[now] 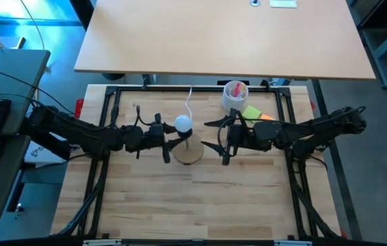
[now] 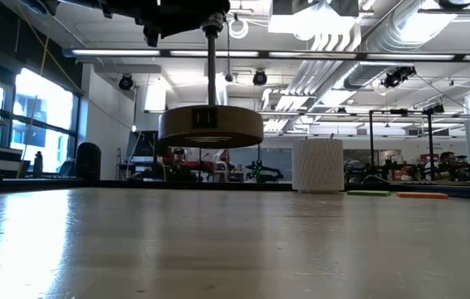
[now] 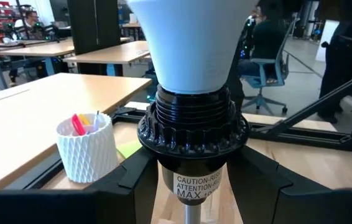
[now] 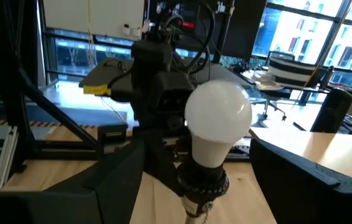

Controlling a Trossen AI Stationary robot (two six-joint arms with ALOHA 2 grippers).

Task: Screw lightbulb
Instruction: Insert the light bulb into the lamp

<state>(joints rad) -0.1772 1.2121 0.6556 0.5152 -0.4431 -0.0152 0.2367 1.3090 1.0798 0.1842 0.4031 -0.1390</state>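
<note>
A white lightbulb (image 1: 182, 124) (image 4: 218, 127) sits with its base in the black socket (image 3: 191, 130) of a small lamp with a thin rod and a wooden disc base (image 2: 210, 126) (image 1: 188, 152). My left gripper (image 1: 177, 137) (image 3: 194, 186) is shut on the socket and holds the lamp above the table. My right gripper (image 1: 206, 135) (image 4: 196, 155) stands open, level, just right of the bulb and touches nothing. My left gripper pinches the socket's lower body (image 3: 196, 180), below its ribbed collar, between its two fingers (image 3: 132, 183). The fingers come level from the table's left. The lamp hangs upright, bulb on top, its wooden disc (image 2: 210, 126) lifted clear of the table.
A white ribbed cup (image 1: 235, 94) (image 2: 316, 164) (image 3: 88, 148) with pink contents stands at the far side, right of the lamp. Flat green (image 1: 251, 113) and orange (image 1: 267, 116) pieces lie beside it. A white cord (image 1: 189, 102) runs from the lamp toward the far edge.
</note>
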